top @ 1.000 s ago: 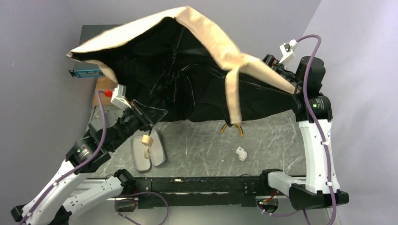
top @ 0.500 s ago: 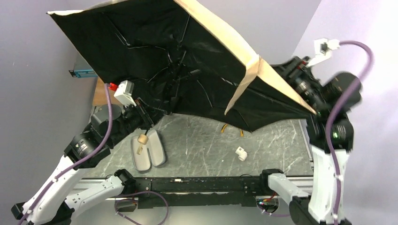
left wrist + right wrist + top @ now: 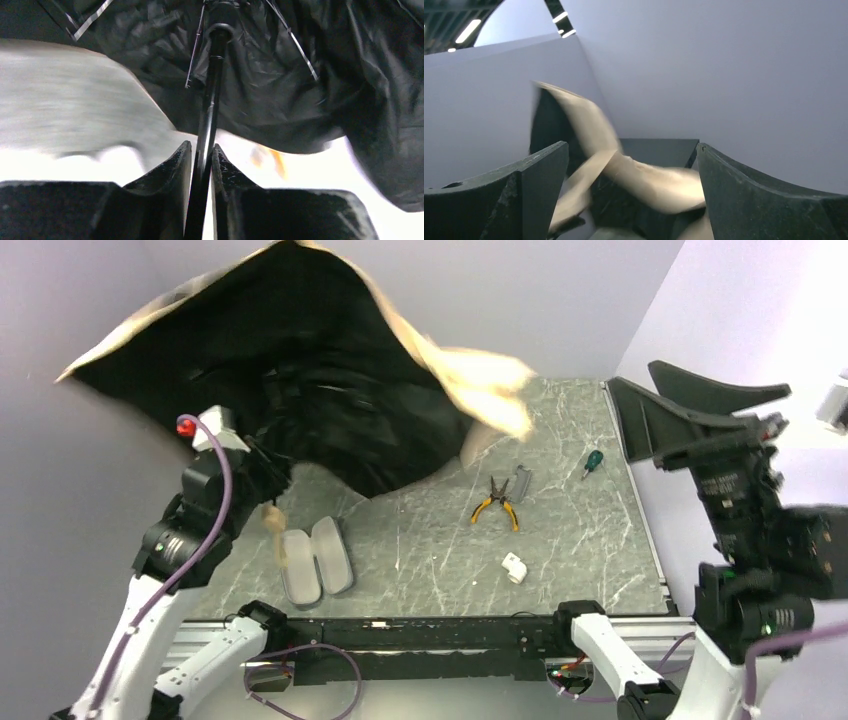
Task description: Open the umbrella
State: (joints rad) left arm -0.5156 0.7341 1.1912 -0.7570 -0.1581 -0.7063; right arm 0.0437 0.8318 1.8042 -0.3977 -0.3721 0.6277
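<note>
The umbrella (image 3: 300, 390) hangs half spread at the upper left, its black underside towards the camera and its cream-beige edge (image 3: 480, 380) blurred in motion. My left gripper (image 3: 258, 472) is shut on the umbrella's black shaft (image 3: 210, 100), which runs up between its fingertips (image 3: 202, 147) into the ribs. The tan handle (image 3: 270, 520) is a blur below that gripper. My right gripper (image 3: 630, 372) is wide open and empty, raised at the far right, well apart from the canopy. In the right wrist view (image 3: 632, 147) the blurred canopy (image 3: 644, 180) shows far off between the fingers.
Two lavender-grey case shells (image 3: 315, 565) lie near the front left. Orange-handled pliers (image 3: 497, 502), a green screwdriver (image 3: 592, 460) and a small white part (image 3: 514, 567) lie on the grey marble table (image 3: 420, 540). Purple walls close in the back and both sides.
My right gripper moved away from the canopy's edge and swung away to the right. The canopy fell back towards the left, uncovering the pliers and screwdriver. My left arm tilted up with the shaft.
</note>
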